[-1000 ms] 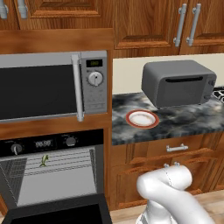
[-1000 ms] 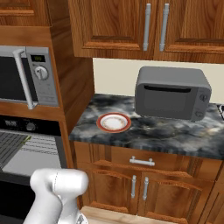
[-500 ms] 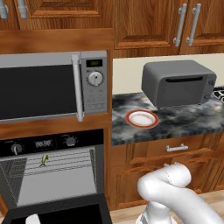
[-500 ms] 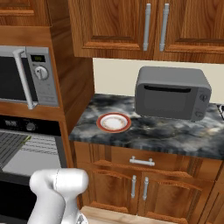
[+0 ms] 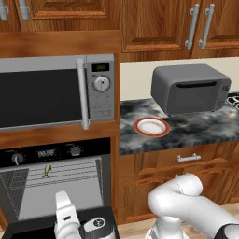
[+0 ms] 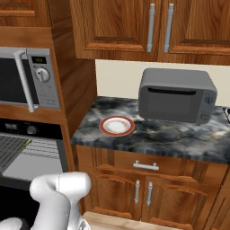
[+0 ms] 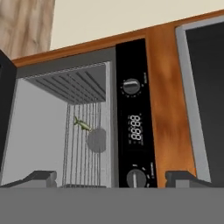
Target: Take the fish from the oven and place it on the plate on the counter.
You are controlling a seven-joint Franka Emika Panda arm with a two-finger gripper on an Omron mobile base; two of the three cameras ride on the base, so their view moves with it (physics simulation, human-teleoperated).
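Observation:
The black oven stands open under the microwave, its door folded down at the bottom edge. The tiny green fish lies on the wire rack inside, towards the back left. In the hand view the fish sits on the rack, well beyond my gripper. The gripper is open, fingertips wide apart, with nothing between them. My hand hangs low over the open door, in front of the oven cavity. The white plate with the red-orange rim rests bare on the marbled counter to the right.
A silver microwave sits directly above the oven. A grey toaster oven stands on the counter behind and right of the plate. Wooden cabinets hang above, drawers with silver handles below. My white arm fills the lower right.
My hand has risen into the bottom of the left base view, in front of the open oven. The arm's elbow has shifted slightly. Fish and plate have not moved.

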